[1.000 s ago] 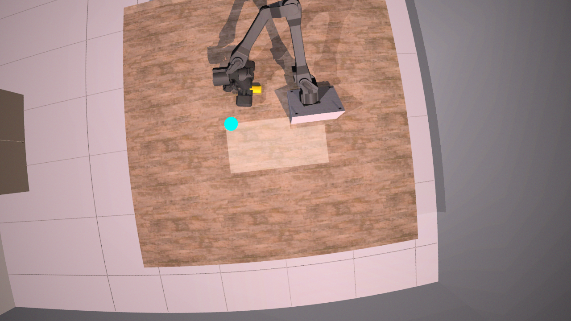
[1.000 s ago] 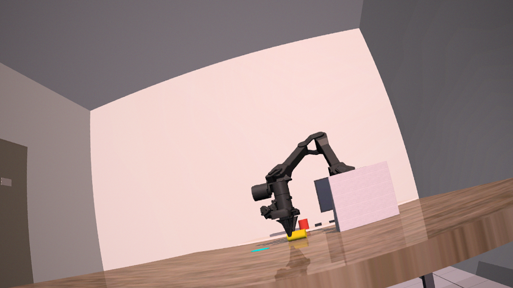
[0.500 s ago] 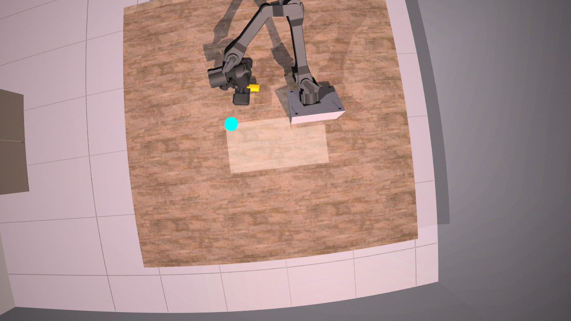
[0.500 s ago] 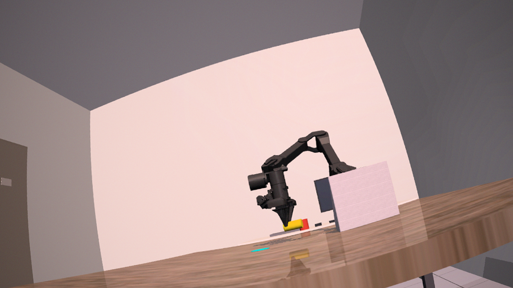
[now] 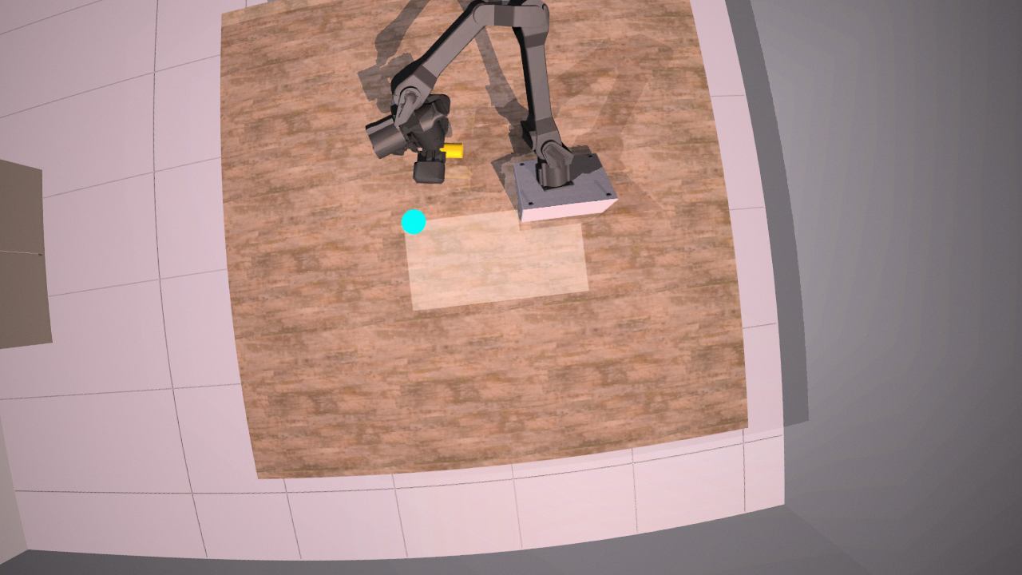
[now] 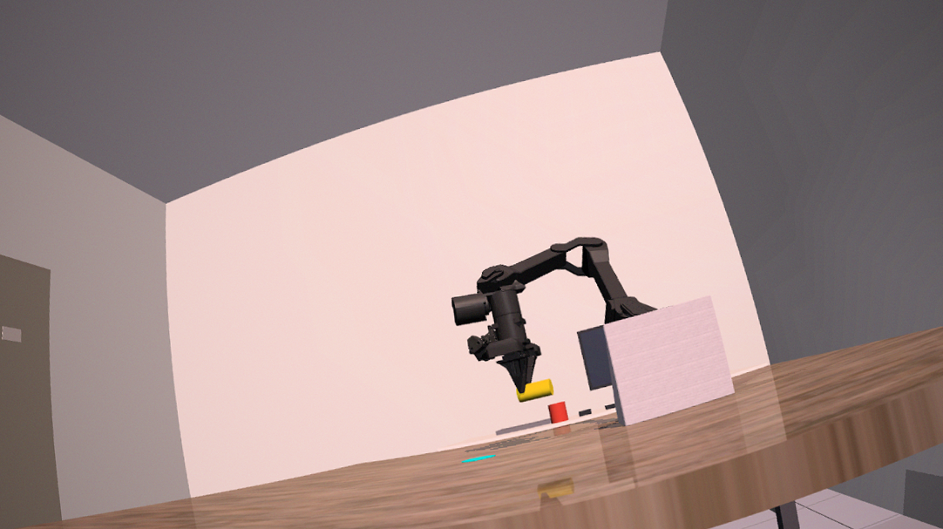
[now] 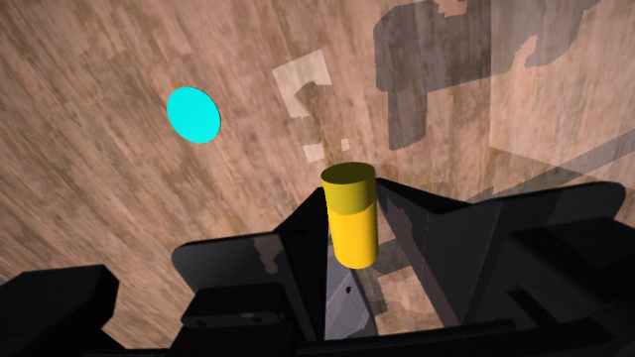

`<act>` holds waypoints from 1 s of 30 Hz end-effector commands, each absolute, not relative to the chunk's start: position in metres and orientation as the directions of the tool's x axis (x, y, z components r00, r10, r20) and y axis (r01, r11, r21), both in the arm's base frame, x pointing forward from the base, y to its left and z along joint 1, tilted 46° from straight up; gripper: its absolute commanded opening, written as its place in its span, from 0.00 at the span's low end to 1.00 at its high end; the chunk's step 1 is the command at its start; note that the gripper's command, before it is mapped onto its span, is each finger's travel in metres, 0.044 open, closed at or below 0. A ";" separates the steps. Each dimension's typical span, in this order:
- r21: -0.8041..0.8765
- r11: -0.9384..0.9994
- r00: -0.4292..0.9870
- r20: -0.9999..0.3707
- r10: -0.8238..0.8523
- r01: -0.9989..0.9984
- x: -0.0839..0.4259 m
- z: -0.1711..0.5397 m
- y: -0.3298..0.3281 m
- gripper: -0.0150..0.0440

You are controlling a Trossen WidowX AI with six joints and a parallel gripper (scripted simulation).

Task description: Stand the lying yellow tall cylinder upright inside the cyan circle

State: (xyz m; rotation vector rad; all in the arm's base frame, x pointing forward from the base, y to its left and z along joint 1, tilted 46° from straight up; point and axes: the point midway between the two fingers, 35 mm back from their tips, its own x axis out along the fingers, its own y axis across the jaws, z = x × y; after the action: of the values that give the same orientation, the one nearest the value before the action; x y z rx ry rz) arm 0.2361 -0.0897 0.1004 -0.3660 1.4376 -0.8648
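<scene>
We see the table [image 5: 500, 386] [image 6: 328, 513] [image 7: 99, 198], then the gripper [image 5: 430, 153] [image 6: 522, 390] [image 7: 349, 188], clamped on the yellow cylinder [image 5: 453, 150] [image 6: 539, 390] [image 7: 353, 223], raised sideways near the far side. It looks rigid, light, perhaps slippery; we'd grip its upper end for standing.

Yellow cylinder [image 5: 454, 150] [image 6: 537, 390] [image 7: 353, 233] held sideways in black gripper [image 5: 437, 150] [image 6: 522, 390] [image 7: 349, 188], above brown wooden table [image 5: 500, 378] [image 6: 328, 505] [image 7: 99, 198]. Cyan flat circle [image 5: 413, 221] [image 6: 478, 458] [image 7: 193, 115] set on table, left of grey boxy pedestal [image 5: 568, 208] [image 6: 669, 359] [image 7: 347, 317] in top view.

Grey walls surround a wooden table [image 5: 493, 386] [image 6: 312, 506] [image 7: 99, 164] and, seemingly, a cabinet [image 5: 20, 250] [image 6: 8, 374].
</scene>
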 end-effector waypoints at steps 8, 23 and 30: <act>-0.699 0.665 -0.091 -0.704 -0.704 0.264 0.238 0.116 -0.073 0.43; -0.696 0.714 -0.089 -0.708 -0.700 -0.079 0.272 0.103 -0.051 0.43; -0.666 0.706 -0.088 -0.710 -0.699 -0.239 0.287 0.095 -0.040 0.43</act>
State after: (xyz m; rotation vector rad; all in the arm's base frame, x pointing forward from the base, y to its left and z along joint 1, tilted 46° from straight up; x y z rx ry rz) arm 0.2807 -0.0467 0.0988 -0.7133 1.6286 -0.5195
